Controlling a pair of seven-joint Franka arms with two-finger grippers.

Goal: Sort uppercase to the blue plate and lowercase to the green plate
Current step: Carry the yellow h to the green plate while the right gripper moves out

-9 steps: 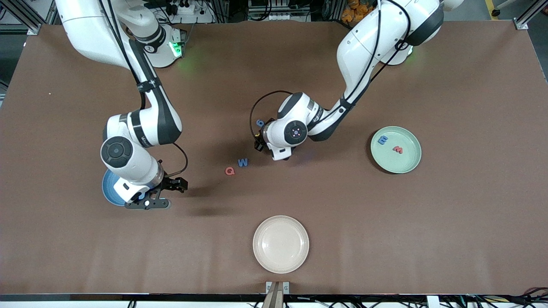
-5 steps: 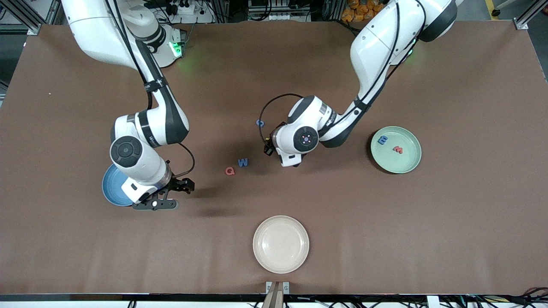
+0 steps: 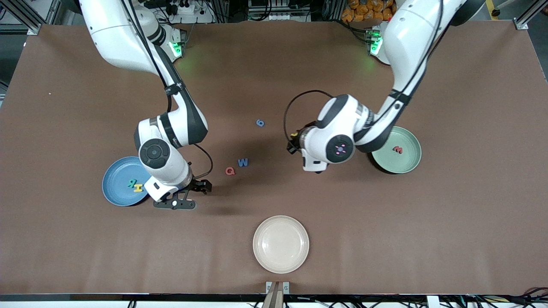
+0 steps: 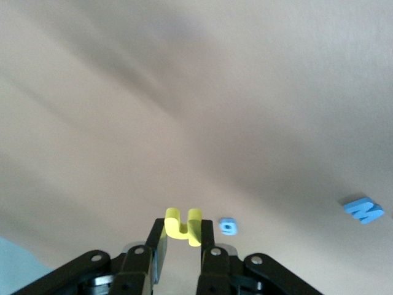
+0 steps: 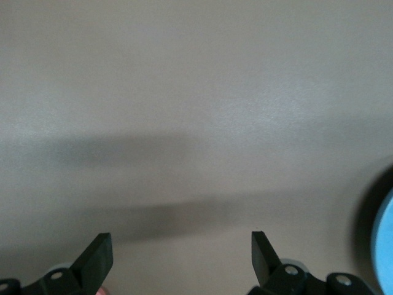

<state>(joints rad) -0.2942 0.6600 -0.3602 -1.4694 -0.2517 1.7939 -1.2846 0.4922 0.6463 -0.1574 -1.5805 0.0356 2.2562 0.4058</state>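
My left gripper (image 4: 183,230) is shut on a yellow lowercase n (image 4: 180,221) and hangs over the table beside the green plate (image 3: 406,159); the wrist (image 3: 332,147) hides it in the front view. A red lowercase letter (image 3: 397,149) lies in that plate. The small blue g-like letter (image 3: 260,122) (image 4: 228,226), the blue W (image 3: 242,162) (image 4: 364,210) and the red Q (image 3: 230,171) lie mid-table. The blue plate (image 3: 114,188) holds the green R (image 3: 131,183) and yellow H (image 3: 138,187). My right gripper (image 3: 175,203) (image 5: 181,258) is open and empty over the table beside it.
A cream plate (image 3: 280,244) sits near the table's front edge, nearer to the camera than the loose letters. The left arm's forearm (image 3: 379,128) crosses over part of the green plate. The blue plate's rim (image 5: 385,246) shows at the edge of the right wrist view.
The left arm has carried the yellow n from beside the g-like letter toward the green plate, now covering part of it. The right arm moved off the blue plate toward mid-table, uncovering R and H.
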